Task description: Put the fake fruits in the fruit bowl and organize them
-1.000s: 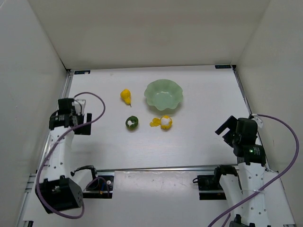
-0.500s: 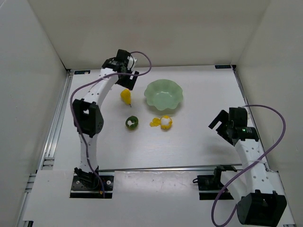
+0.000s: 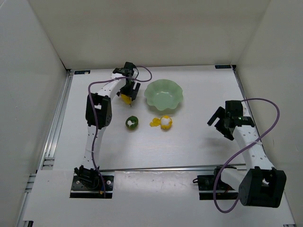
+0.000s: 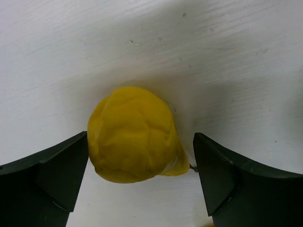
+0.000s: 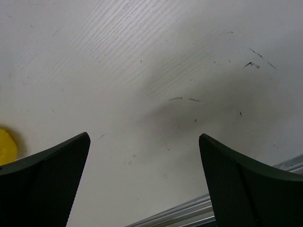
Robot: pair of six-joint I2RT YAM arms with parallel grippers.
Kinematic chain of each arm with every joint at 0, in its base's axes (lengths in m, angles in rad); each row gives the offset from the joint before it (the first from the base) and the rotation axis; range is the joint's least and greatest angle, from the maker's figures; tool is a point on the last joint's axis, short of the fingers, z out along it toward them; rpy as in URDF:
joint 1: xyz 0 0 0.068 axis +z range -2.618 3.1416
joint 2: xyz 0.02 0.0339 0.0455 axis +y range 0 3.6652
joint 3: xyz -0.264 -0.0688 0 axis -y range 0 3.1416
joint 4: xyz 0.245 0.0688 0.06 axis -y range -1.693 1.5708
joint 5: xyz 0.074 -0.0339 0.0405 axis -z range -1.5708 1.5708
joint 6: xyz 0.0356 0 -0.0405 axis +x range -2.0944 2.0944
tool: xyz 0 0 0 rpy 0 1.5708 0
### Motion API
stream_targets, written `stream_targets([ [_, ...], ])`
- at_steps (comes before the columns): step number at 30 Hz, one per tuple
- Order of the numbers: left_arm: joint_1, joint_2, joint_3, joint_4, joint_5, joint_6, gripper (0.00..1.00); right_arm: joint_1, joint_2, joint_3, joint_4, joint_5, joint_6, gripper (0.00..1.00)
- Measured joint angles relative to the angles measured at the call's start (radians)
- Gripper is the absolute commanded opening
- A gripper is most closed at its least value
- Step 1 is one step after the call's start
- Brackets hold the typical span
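Observation:
The yellow pear (image 3: 125, 98) lies on the white table just left of the pale green scalloped fruit bowl (image 3: 163, 94), which holds nothing. My left gripper (image 3: 128, 91) hangs over the pear, open. In the left wrist view the pear (image 4: 130, 135) sits between the two dark fingers of that gripper (image 4: 140, 161), close to the left one and with a gap to the right one. The dark green fruit (image 3: 131, 123) and the yellow-and-white peeled fruit (image 3: 164, 122) lie in front of the bowl. My right gripper (image 3: 218, 124) stands open over bare table (image 5: 144, 156), well right of the fruits.
White walls close in the table on three sides. Metal rails (image 3: 57, 123) run along the left and right edges, and a rail (image 5: 199, 208) shows near the right gripper. A yellow bit (image 5: 5, 146) peeks in at the right wrist view's left edge.
The left arm has swung from the near left side out to the back and come down over the pear. The right arm has stretched forward and slightly left. Both grippers stay open.

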Motion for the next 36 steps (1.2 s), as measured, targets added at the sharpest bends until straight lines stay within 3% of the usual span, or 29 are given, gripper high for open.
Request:
stream_targets([
  [1, 0.000, 0.000, -0.002, 0.008, 0.004, -0.002, 0.87, 0.000, 0.013, 0.011, 0.001, 0.001, -0.001, 1.00],
  [3, 0.000, 0.000, -0.008, 0.026, 0.016, -0.004, 0.77, 0.000, 0.031, 0.029, 0.005, 0.002, -0.004, 1.00],
  [4, 0.000, 0.000, -0.012, 0.035, 0.021, -0.003, 0.64, 0.000, 0.037, 0.036, 0.005, 0.004, -0.005, 1.00],
  [8, 0.000, -0.017, -0.050, 0.061, 0.034, 0.011, 0.35, 0.000, 0.042, 0.044, 0.016, 0.010, -0.008, 1.00],
  [12, -0.003, -0.057, -0.099, 0.059, 0.029, 0.020, 0.35, 0.003, 0.042, 0.044, 0.017, 0.015, -0.010, 1.00],
  [17, -0.059, -0.175, -0.138, 0.060, -0.027, 0.061, 0.41, 0.042, 0.026, 0.036, 0.028, 0.021, -0.010, 1.00],
  [23, -0.259, -0.309, -0.063, 0.160, -0.048, 0.130, 0.52, 0.115, 0.015, -0.007, 0.045, 0.019, 0.006, 1.00],
  [29, -0.375, -0.198, 0.094, 0.227, -0.014, 0.175, 1.00, 0.254, -0.005, -0.017, 0.093, 0.002, 0.003, 1.00],
  [36, -0.370, -0.104, 0.111, 0.206, -0.036, 0.198, 1.00, 0.528, 0.060, 0.005, 0.213, -0.005, -0.066, 1.00],
])
